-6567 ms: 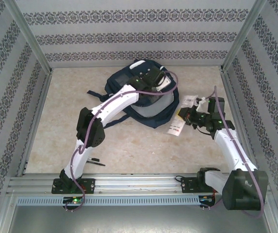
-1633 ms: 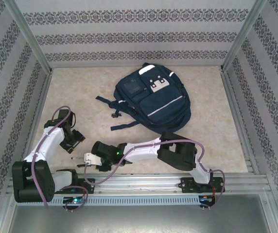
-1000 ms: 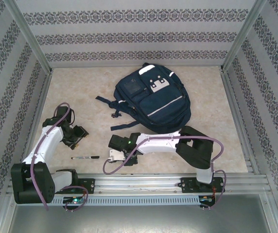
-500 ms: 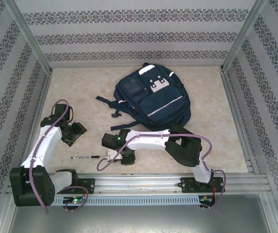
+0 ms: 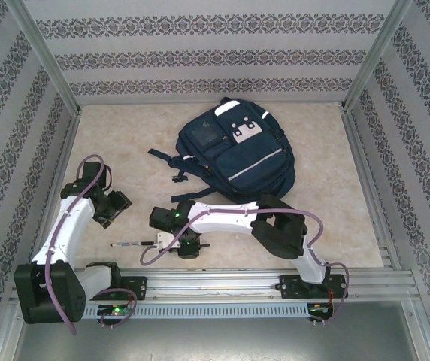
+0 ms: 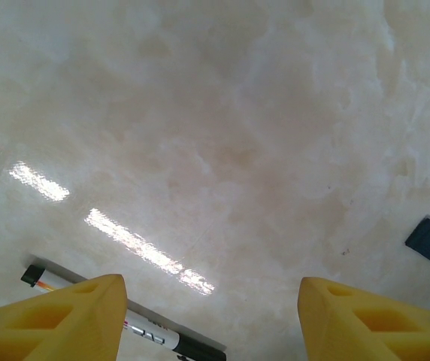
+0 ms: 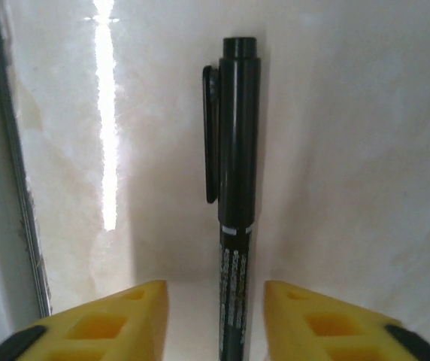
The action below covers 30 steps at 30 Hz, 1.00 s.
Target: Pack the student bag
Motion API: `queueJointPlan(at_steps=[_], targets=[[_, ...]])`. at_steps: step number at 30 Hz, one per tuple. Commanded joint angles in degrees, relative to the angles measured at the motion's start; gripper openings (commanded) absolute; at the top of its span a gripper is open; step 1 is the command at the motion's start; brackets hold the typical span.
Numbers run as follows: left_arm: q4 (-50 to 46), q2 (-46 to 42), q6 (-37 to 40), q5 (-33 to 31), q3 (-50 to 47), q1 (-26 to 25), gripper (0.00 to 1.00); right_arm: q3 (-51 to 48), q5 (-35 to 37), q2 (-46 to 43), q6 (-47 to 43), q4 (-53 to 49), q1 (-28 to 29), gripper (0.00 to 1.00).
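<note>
The step in hand looked like picking up the black pen [image 7: 237,188] for packing. The right arm [image 5: 222,218] reached low across the table [image 5: 320,210] toward its left front, its jaws apart astride the pen (not yet gripping). Next they would need to close squarely on the barrel. The left arm [image 5: 68,226] hovered nearby, jaws apart and empty. Well beyond the 2 arms, the student bag [image 5: 234,154] lay at the far centre
</note>
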Motion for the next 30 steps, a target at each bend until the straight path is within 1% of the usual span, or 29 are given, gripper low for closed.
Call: queueJointPlan(at_steps=[1,4,6,9,10,12,15,17,20,24,27,30], targets=[[-1.53,-0.82,0.42,0.16,0.17,0.75,0.61,0.21,1.1,2.6,-0.05,-1.35,0.31,0.33],[-0.86,-0.76,0.51,1.92,-0.42,0.75,0.61,-1.26,2.82,2.58,-0.06,-1.32,0.38,0.32],[-0.03,-0.68,1.28,3.95,-0.71,0.75,0.61,-2.38,3.39,1.93,0.09,-1.39,0.38,0.26],[2.83,-0.96,3.21,10.29,-1.29,0.75,0.61,-4.32,2.98,-0.08,1.25,-1.02,-0.03,0.16],[3.96,-1.13,3.49,12.53,-1.59,0.75,0.61,-5.37,2.18,-1.28,2.18,-0.38,-0.56,0.15],[5.97,-1.69,3.55,16.75,-1.77,0.68,0.61,-7.62,-0.36,-4.43,4.46,0.81,-1.94,0.13],[9.38,-1.75,3.31,25.6,-1.77,0.53,0.6,-12.01,-3.7,-10.67,7.96,3.75,-4.46,0.11],[10.64,-1.21,2.71,30.11,-1.25,-0.22,0.6,-14.92,-5.27,-14.94,10.1,6.02,-6.38,0.11],[11.26,-0.43,2.87,33.45,0.75,-3.96,0.6,-19.13,-7.63,-21.1,14.24,11.21,-10.27,0.11],[17.07,0.87,-0.59,37.74,2.17,-12.99,0.61,-23.0,-11.94,-27.28,21.23,21.94,-15.7,0.1],[23.76,3.18,-4.97,41.72,2.21,-17.69,0.6,-23.79,-13.15,-29.24,25.02,29.63,-17.0,0.1],[25.53,5.27,-5.49,41.68,3.08,-20.59,0.61,-23.44,-15.39,-28.76,27.87,34.8,-17.71,0.1]])
